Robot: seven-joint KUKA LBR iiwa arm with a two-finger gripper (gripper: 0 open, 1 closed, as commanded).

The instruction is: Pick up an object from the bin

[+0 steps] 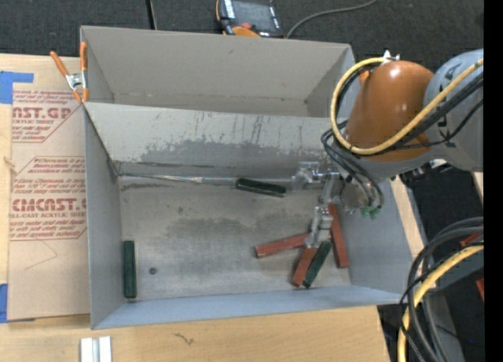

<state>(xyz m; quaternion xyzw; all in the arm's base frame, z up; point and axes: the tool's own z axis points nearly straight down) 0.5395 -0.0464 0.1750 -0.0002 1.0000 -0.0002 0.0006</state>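
Gripper (321, 225) sits over the overlapping red-brown bars (280, 246) and one dark green bar (317, 261) at the lower right of the bin (220, 78). They cross, so a close could snag two or lever one out. Can't tell how open it is or whether it has anything, since its tip blends into the bars.

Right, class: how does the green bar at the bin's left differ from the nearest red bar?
The green bar is dark green, the red bar reddish-brown. The green bar lies front-to-back, alone; the red bar lies crosswise beside other bars. Both are slim sticks lying flat.
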